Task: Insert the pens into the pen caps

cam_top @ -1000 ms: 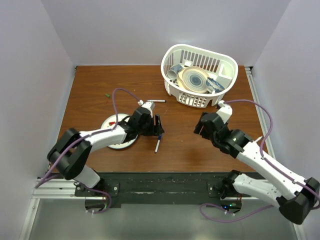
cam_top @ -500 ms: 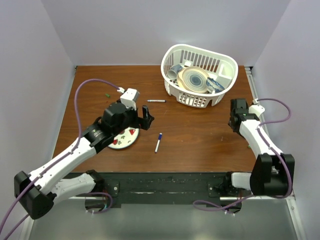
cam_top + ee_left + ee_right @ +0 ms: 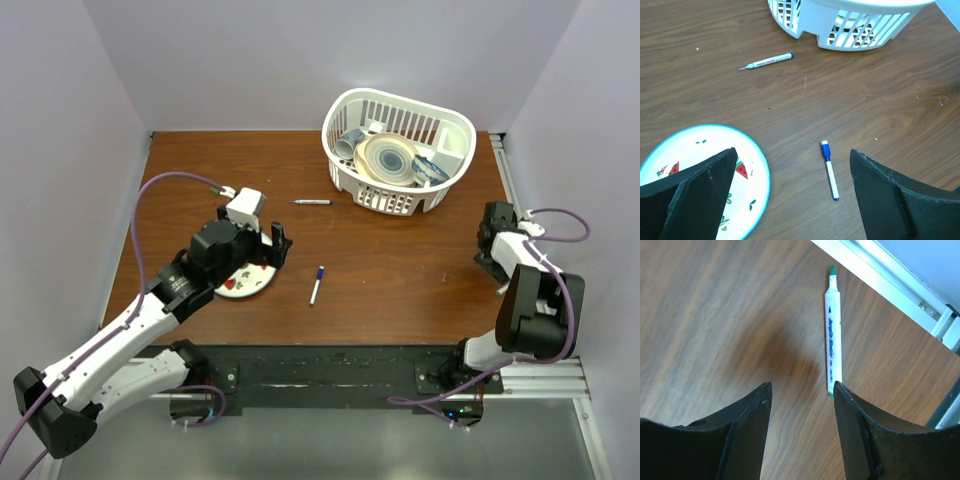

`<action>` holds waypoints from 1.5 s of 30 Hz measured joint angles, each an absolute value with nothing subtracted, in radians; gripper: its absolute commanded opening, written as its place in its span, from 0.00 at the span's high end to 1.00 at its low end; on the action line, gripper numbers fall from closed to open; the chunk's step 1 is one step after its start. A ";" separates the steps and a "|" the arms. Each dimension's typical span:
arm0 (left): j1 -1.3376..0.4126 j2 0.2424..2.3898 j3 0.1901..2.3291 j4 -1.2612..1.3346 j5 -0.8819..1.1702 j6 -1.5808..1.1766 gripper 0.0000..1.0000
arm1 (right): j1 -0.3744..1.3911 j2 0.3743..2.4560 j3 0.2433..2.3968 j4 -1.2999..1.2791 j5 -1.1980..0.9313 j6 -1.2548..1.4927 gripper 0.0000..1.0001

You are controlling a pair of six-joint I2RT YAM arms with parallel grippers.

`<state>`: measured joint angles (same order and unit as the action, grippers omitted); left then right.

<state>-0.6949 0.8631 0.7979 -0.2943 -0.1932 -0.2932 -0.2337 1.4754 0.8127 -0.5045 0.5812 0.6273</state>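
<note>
A white pen with a blue cap (image 3: 829,169) fitted on its far end lies on the table (image 3: 400,270) between my left gripper's wide-open fingers, well below them; the same pen (image 3: 316,285) shows in the top view. My left gripper (image 3: 792,151) (image 3: 277,246) hovers open and empty beside the plate. A second pen (image 3: 766,62) (image 3: 312,202) lies uncapped near the basket. My right gripper (image 3: 801,385) (image 3: 490,243) is open low over the table's right edge. A green-tipped pen (image 3: 833,330) lies just beyond its right finger, outside the gap. A loose green cap shows at the back left.
A white slotted basket (image 3: 443,127) holding dishes stands at the back right. A watermelon-patterned plate (image 3: 700,150) (image 3: 246,284) lies under the left arm. A metal rail (image 3: 890,270) runs along the table's right edge close to the green pen.
The left gripper has opened wide and drawn back left from the blue-capped pen, which stays on the table. The right arm has swung out to the right table edge, its jaws narrowing a little.
</note>
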 measured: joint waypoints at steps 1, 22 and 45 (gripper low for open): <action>-0.695 0.860 0.798 -0.294 -0.197 -0.293 0.01 | -0.242 1.489 0.813 -0.498 0.577 0.625 0.44; -0.694 0.854 0.787 -0.291 -0.217 -0.292 0.02 | -0.269 1.507 0.796 -0.456 0.542 0.611 0.42; -0.694 0.851 0.784 -0.260 -0.171 -0.291 0.09 | -0.360 1.470 0.698 -0.384 0.582 0.669 0.55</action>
<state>-0.6945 0.8513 0.7841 -0.2600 -0.1707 -0.2913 -0.3603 1.4704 0.6983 -0.3840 0.5816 0.6685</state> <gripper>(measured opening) 0.956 0.469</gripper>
